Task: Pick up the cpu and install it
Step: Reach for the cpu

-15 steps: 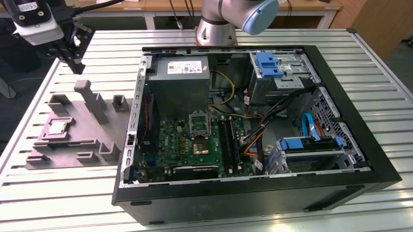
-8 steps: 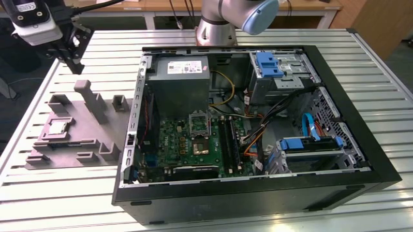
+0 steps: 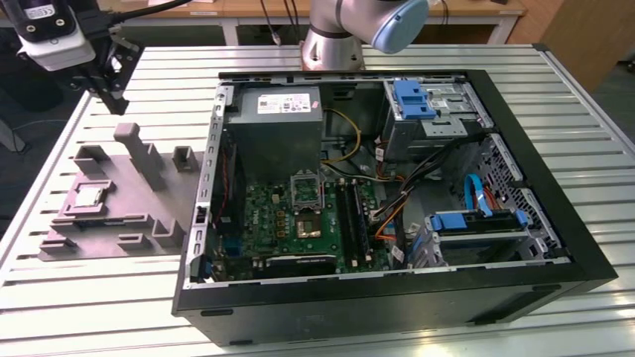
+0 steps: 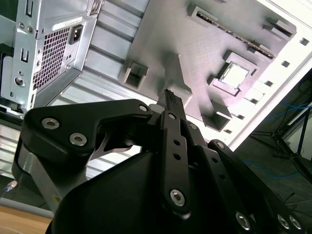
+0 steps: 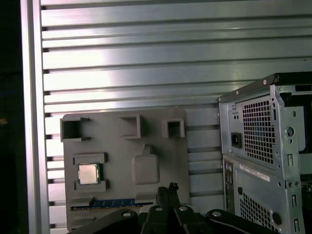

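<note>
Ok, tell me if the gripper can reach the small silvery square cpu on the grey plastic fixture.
Probably yes: the silvery square cpu lies uncovered in the grey fixture, and the gripper hangs above with nothing between.

cpu look: the cpu (image 3: 89, 196) is showing as 1 small flat square chip with a pale silvery top.
cpu pose: it is lying flat, metal face up.
cpu place: it is sitting in a square recess of the grey holder plate (image 3: 111, 223), on the exterior view's left of the open computer case (image 3: 555, 223).
</note>
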Controlling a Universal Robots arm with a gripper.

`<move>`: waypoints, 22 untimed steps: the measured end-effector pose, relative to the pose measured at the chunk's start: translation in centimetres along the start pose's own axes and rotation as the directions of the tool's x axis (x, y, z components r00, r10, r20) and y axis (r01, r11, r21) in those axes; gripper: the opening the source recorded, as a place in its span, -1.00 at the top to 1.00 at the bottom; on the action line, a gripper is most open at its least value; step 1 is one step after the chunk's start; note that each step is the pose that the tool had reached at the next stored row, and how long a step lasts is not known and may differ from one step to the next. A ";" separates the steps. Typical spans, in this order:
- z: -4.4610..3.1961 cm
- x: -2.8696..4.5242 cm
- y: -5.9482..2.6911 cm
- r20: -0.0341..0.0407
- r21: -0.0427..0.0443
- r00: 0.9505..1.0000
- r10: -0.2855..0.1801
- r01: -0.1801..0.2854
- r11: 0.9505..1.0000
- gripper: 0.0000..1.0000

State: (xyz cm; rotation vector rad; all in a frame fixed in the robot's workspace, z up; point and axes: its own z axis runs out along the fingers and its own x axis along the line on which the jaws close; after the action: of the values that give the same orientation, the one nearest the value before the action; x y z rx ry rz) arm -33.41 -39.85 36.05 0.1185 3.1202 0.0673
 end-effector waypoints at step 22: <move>0.11 0.96 -0.08 0.000 0.000 1.000 0.000 0.000 1.000 0.79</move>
State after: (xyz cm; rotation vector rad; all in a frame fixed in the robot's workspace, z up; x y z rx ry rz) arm -34.37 -39.85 35.92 0.1187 3.1204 0.0673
